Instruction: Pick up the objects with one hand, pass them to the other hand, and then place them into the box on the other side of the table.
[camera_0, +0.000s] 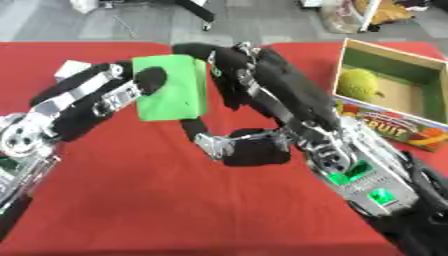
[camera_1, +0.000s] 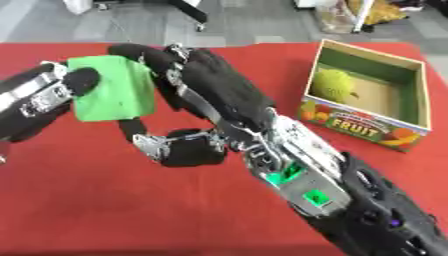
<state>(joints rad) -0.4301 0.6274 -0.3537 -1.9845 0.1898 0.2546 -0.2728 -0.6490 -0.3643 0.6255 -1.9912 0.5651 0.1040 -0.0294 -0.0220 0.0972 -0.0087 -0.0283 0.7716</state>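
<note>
A green block hangs above the red table, between both hands. My left hand comes in from the left, with fingers curled over the block's left face and a fingertip on its front. From the right, my right hand wraps its fingers around the block's top right edge, and its thumb bends under the bottom edge. The cardboard box printed FRUIT stands at the right of the table. A yellow-green round fruit lies inside it.
A white object shows on the red tablecloth behind my left hand. My right forearm crosses the lower right of the table. Grey floor and furniture legs lie beyond the far edge.
</note>
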